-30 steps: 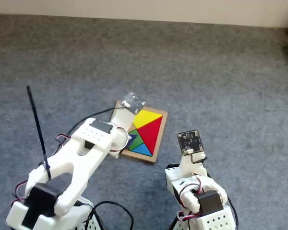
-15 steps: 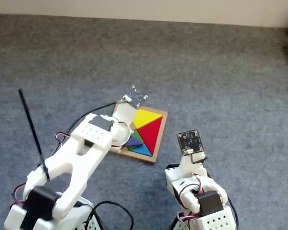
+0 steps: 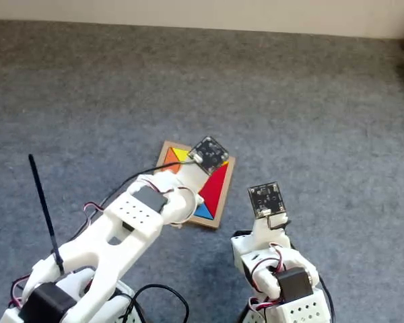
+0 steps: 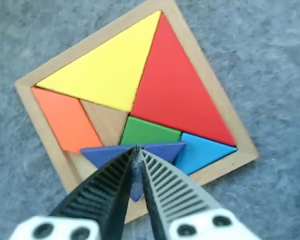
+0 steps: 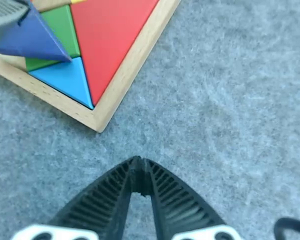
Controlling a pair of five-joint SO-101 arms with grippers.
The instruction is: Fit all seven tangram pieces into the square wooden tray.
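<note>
Over the wooden tray (image 4: 211, 90), L gripper (image 4: 136, 165) has its jaws clamped on the dk-blue triangle (image 4: 165, 149), poised at the green piece (image 4: 150, 132); can't tell if it touches. Step in hand, I'd judge: seating this triangle. Bare wood (image 4: 107, 122) shows betw. the orange piece (image 4: 65, 117) and green. Next move prob. needs turning it to match the gap, lowering it flat, then release. L arm stretches fwd over the tray. R gripper (image 5: 137, 182), jaws together w/ nothing betw. them, hangs over the carpet (image 5: 230, 100) near a tray corner, arm folded back.

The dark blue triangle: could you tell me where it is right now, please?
In the left wrist view, the left gripper holds the dark blue triangle over the tray, beside the green piece.
</note>
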